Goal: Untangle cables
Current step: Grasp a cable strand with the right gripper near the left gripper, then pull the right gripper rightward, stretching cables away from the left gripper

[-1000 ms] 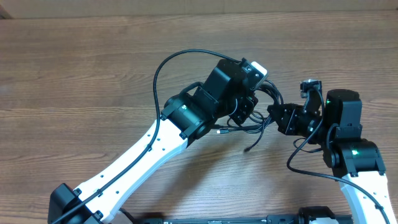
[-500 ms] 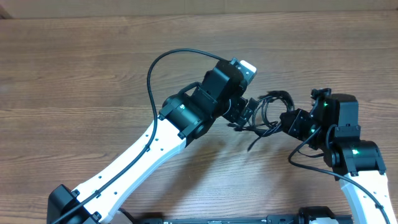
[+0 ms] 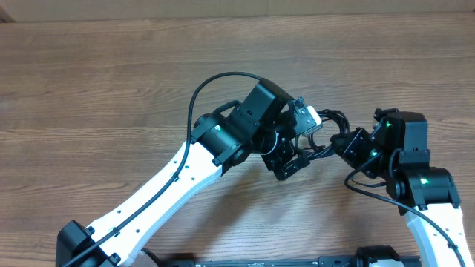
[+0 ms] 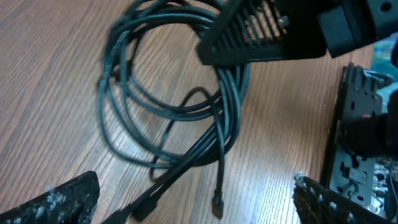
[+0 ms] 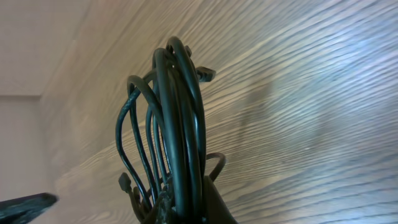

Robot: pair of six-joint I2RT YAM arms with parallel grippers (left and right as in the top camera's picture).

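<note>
Surface: a brown wooden table is filling the views.
Room: a pale wall is bordering it.
Cables: are looping over the wood between the arms.
Right gripper: is pinching the loops.
Left gripper: is hovering spread wide, gripping nothing.

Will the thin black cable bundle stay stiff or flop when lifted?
Likely floppy: the thin black cable loops curve unevenly, loose plug ends sticking out above the wooden table. Probably light, being so thin. Overlapping loops may snag.
</note>
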